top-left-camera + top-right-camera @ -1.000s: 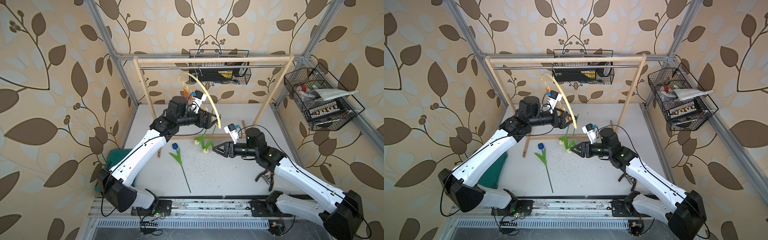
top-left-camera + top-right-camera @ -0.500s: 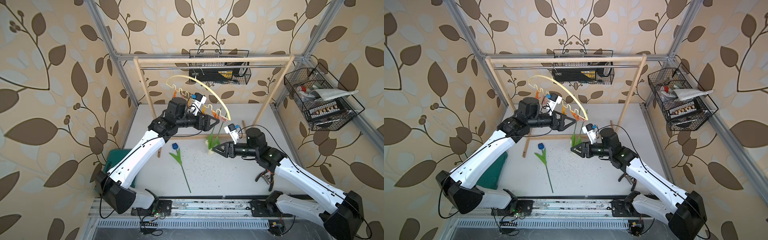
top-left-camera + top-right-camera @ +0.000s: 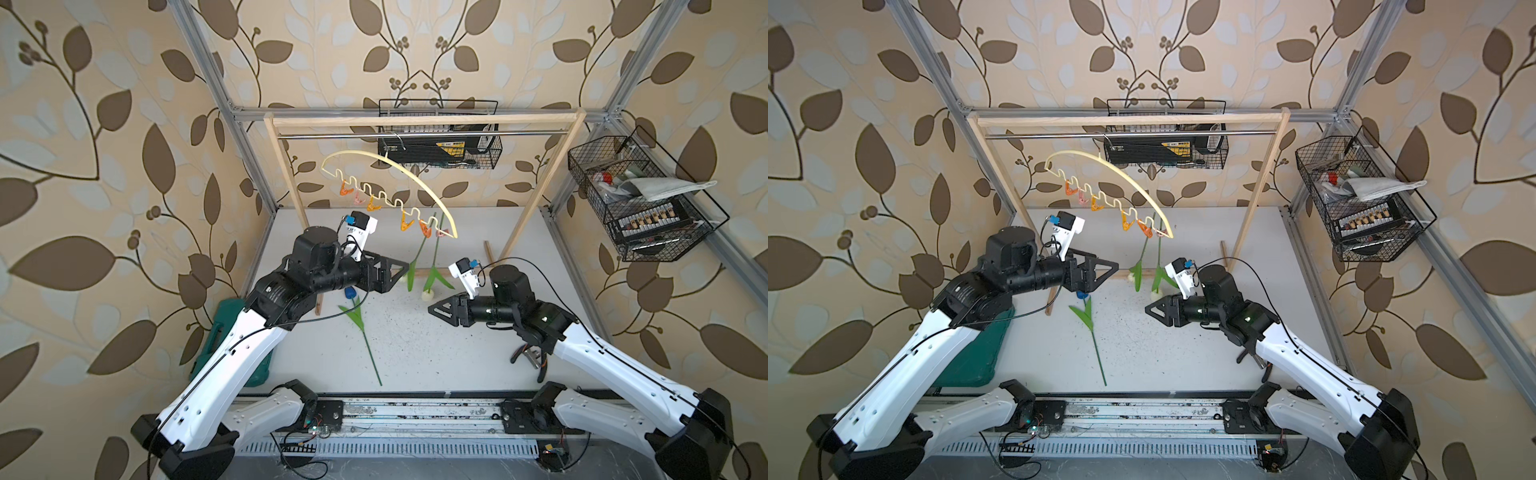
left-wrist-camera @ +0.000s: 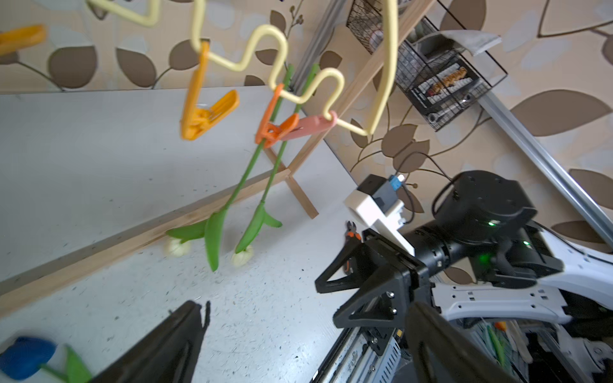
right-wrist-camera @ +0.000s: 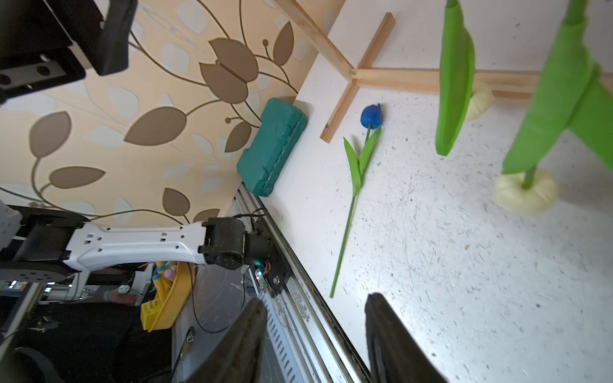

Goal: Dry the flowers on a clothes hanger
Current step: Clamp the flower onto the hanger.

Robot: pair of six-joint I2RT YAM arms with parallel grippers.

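The cream clothes hanger (image 3: 399, 166) (image 3: 1121, 170) hangs by its hook from the rod, tilted down to the right. Two cream flowers (image 3: 432, 257) (image 3: 1158, 253) hang head down from the orange and pink clips (image 4: 282, 127) at its low end, heads (image 5: 525, 190) just above the table. The blue flower (image 3: 357, 316) (image 5: 371, 114) lies flat on the table. My left gripper (image 3: 401, 270) (image 4: 306, 305) is open and empty, left of the hanging stems. My right gripper (image 3: 432, 309) (image 5: 315, 298) is open and empty, low and right of the cream heads.
The tall wooden rack (image 3: 415, 120) with its metal rod spans the back, and its base bar (image 5: 414, 79) lies on the table. Wire baskets (image 3: 640, 199) hang on the back and right walls. A green case (image 3: 220, 332) sits at the table's left edge, pliers (image 3: 532, 357) on the right.
The hanger has swung from edge-on to broadside, swinging the cream flowers with it. My left gripper has dropped away from the hanger. The right gripper is open about as wide as before.
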